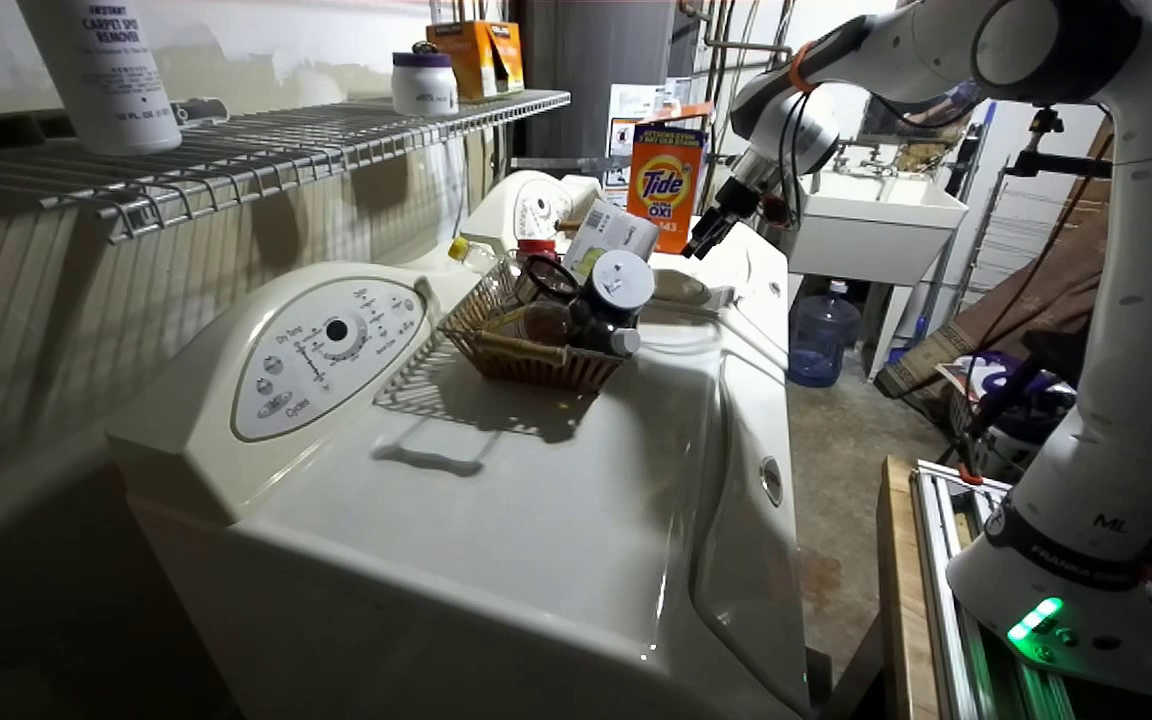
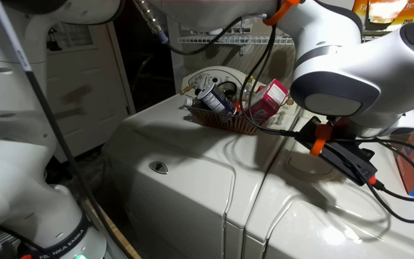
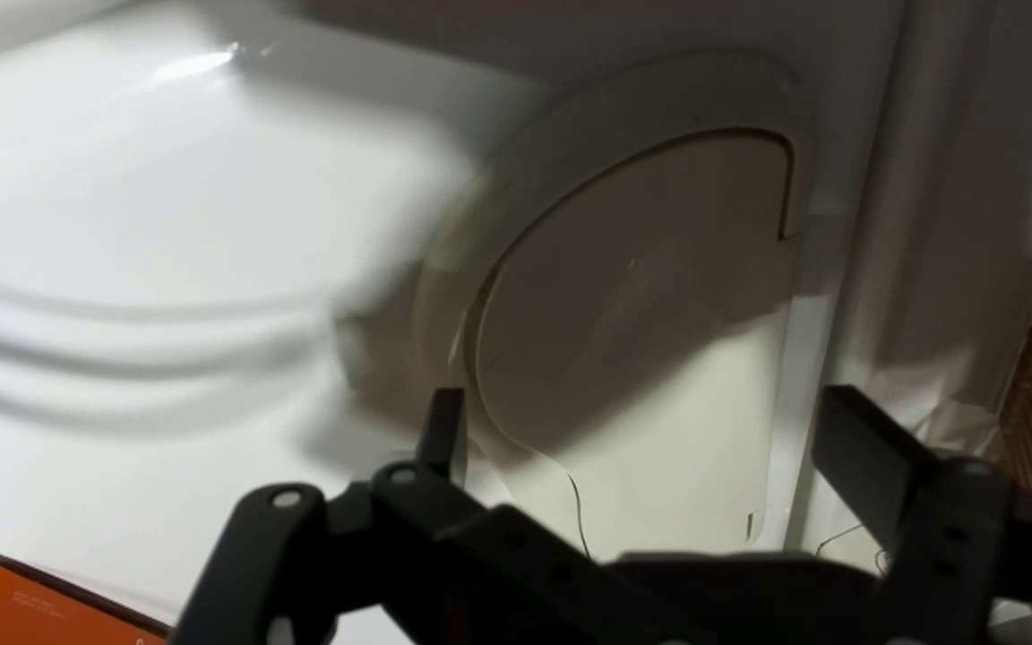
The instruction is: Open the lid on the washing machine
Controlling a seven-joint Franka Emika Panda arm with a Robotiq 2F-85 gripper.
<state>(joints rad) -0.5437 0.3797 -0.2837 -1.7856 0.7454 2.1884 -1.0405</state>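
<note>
A basket (image 1: 546, 373) is being borne by the dryer (image 1: 496, 540), near the seam (image 2: 255, 201) with the washer (image 2: 300, 230), and in an exterior view it is being partly crossed by the cables (image 2: 282, 132) of the arm (image 2: 329, 64). On the washer, a Tide box (image 1: 671, 170) is being stood upright near the gripper (image 3: 641, 412). The gripper is being held above the washer with its fingers (image 3: 444, 439) spread well apart; between them the lid (image 3: 632, 340) is being shown, lying flush in the washer's top on the side nearest the dryer, and is being partly shaded. Along the wall (image 1: 256, 50), a bottle (image 1: 121, 80), a jar (image 1: 424, 90) and an orange carton (image 1: 461, 60) are being supported by a wire shelf (image 1: 266, 150). Farther off, a jug (image 1: 821, 340) is being seen on the floor (image 1: 836, 440) near a sink (image 1: 871, 235).

"Tide" and "Ultra Oxi" are being displayed on the box, "Instant Carpet Spot Remover" on the bottle, "Dry Temp" and "Cycles" on the dryer's panel (image 1: 331, 360), and "Franka Emika" on the arm's base (image 1: 1066, 600).

In the basket, a dark can (image 2: 217, 100) with a white lid, a white-capped bottle (image 2: 192, 103), a yellow-capped bottle (image 1: 476, 256) and a pink carton (image 2: 266, 104) are being crowded together.
</note>
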